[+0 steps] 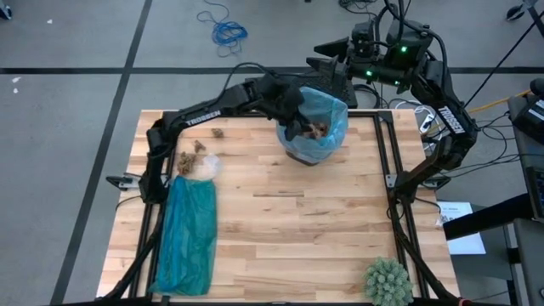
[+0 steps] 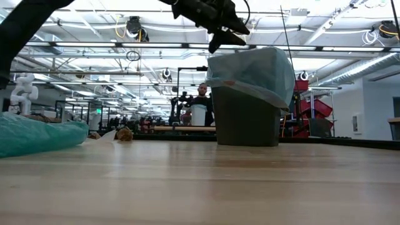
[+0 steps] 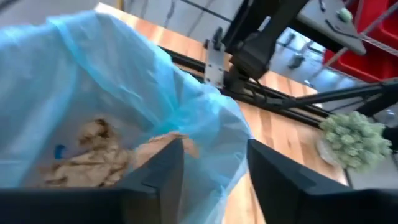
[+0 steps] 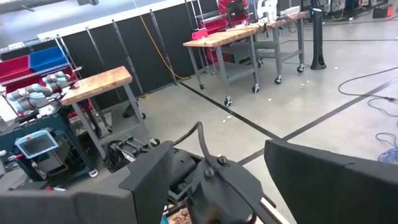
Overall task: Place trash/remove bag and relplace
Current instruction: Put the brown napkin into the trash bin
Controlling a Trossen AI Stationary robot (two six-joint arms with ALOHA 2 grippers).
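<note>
My left hand (image 1: 297,127) hangs just above the open mouth of the bag (image 1: 327,115), a pale blue liner fitted into a small dark bin (image 2: 245,119) that stands upright near the far edge of the table (image 1: 289,229). The bag's mouth faces straight up, and its long axis is vertical, following the bin. Its rim is folded out over the bin's top and droops down the sides.

My left hand's 2 fingers (image 3: 158,180) stand apart with a clear gap between them and grip nothing. Directly below them, inside the bag, lie crumpled brown scraps of trash (image 3: 93,152); 1 scrap sits close under the fingertips, though I cannot be sure whether it touches them.

More trash scraps (image 1: 191,157) remain on the table near my left arm's base, well apart from the bin, beside a white paper wad (image 1: 206,167). A darker teal bag (image 1: 187,234) lies flat along the table's left side, its length running from far to near. A spiky green potted plant sits at the near right corner.

My right hand (image 4: 217,180) waits behind the bin, past the table's far edge, its fingers spread wide and empty.
</note>
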